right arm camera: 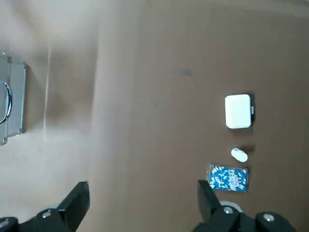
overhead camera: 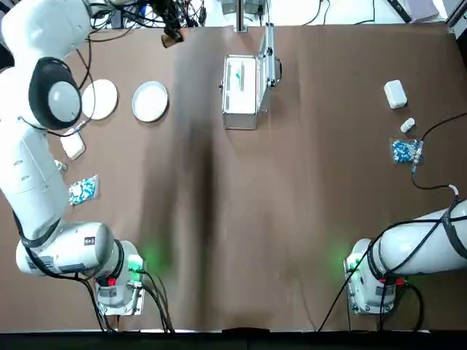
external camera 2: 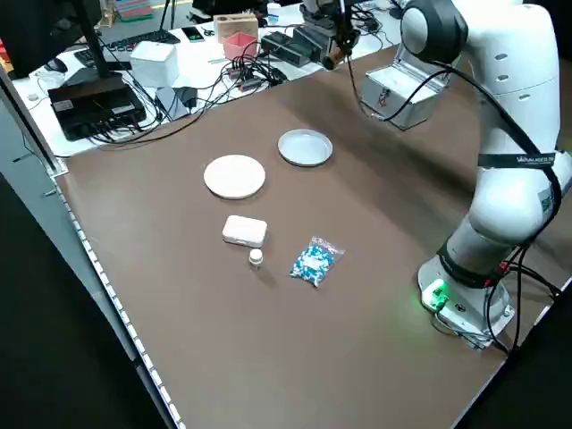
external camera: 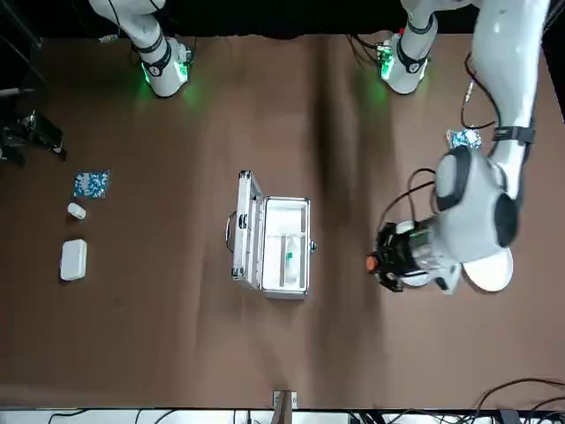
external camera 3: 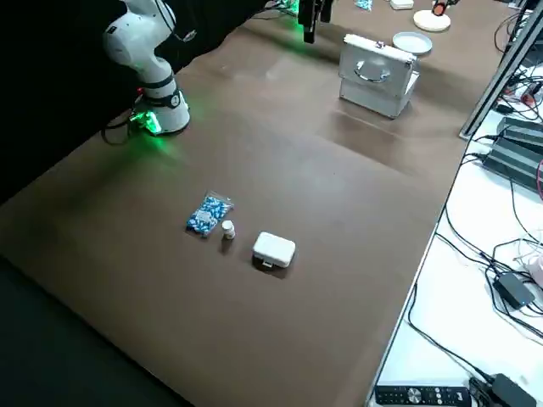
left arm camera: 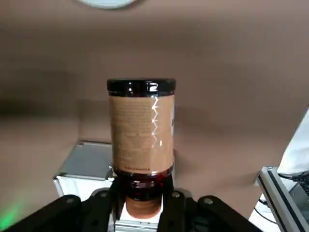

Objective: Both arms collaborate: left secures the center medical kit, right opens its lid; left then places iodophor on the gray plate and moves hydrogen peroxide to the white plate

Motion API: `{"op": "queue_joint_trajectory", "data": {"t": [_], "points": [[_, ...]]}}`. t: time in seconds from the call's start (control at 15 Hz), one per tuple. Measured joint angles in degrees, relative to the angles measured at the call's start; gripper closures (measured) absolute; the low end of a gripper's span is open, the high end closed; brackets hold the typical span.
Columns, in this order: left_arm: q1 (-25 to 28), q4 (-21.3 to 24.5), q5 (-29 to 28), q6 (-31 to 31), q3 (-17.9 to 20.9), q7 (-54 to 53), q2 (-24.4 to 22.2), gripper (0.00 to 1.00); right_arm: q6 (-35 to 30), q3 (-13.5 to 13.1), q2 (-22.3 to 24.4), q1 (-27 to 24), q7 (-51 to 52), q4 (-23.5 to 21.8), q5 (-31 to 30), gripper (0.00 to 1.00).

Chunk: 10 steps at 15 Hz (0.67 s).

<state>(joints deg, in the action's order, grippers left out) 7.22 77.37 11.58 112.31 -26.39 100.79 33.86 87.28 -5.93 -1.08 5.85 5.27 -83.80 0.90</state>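
Top view: at the counter's [overhead camera: 314, 175] 12 o'clock, the medical kit [overhead camera: 241, 92] stands with its lid raised. At its 9 o'clock lie the gray plate [overhead camera: 150, 101] and, farther out, the white plate [overhead camera: 104, 99]. In the front view, the right tool [external camera: 37, 134] hangs toward the kit's 10 o'clock, its fingers spread wide in its wrist view. The left tool [left arm camera: 143, 182] grips the iodophor [left arm camera: 141, 133], aloft at the kit's 10 o'clock from overhead. Placing it seems the step in hand: carry toward 7 o'clock, lower upright, release. A pale, green-marked item [external camera: 290, 254] inside the kit is probably the hydrogen peroxide, next for the white plate.
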Motion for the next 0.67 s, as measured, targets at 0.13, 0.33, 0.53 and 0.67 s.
{"op": "queue_joint_trajectory", "data": {"t": [0.13, 0.33, 0.53, 0.67], "points": [[5.44, 0.01, 0.78, -2.95, -3.26, -4.33, 0.0, 0.67, -0.3, -0.01, 0.02, 0.0, 0.0, 0.0, 0.0, 0.01], [13.06, 0.03, 1.64, -6.1, -8.86, -10.31, -0.01, 0.67, -0.39, -0.03, 0.02, -0.01, 0.0, -0.02, 0.0, 0.02], [15.27, 0.15, 2.65, -7.38, -10.67, -12.85, 0.01, 0.67, -0.39, -0.1, 0.02, -0.05, 0.0, -0.01, 0.0, 0.01], [15.44, 0.32, 3.63, -8.27, -10.74, -15.04, 0.03, 0.67, -0.44, -0.1, 0.02, -0.05, 0.0, -0.03, 0.0, 0.02]]}}
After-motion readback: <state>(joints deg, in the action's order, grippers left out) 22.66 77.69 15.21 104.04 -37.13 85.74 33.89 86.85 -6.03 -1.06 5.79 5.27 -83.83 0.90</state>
